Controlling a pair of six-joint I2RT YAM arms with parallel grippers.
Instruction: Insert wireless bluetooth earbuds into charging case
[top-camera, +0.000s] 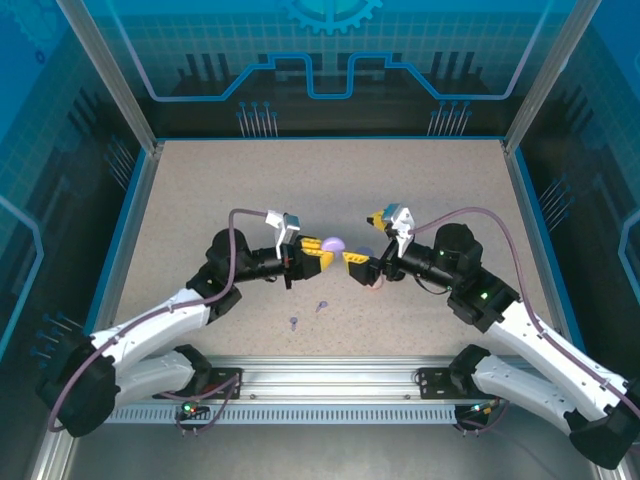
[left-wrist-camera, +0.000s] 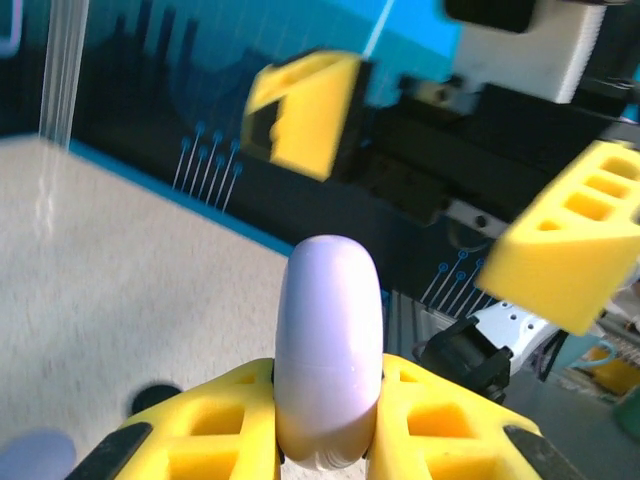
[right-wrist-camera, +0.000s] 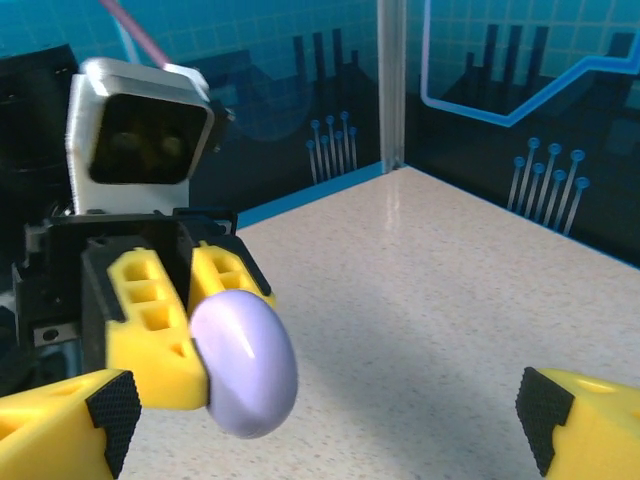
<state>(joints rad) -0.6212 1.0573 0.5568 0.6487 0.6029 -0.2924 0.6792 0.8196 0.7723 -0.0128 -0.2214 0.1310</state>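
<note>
Well clear of table (top-camera: 200, 190) edges, left jaws pinch the lavender case (left-wrist-camera: 328, 350); right jaws gape.

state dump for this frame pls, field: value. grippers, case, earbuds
left gripper: shut on lavender case
lavender case: looks closed, gripped edge-on, raised above the table
right gripper: open wide, facing the case
earbuds: two lavender ones loose on the table, on the arm-base side of the grippers
</note>
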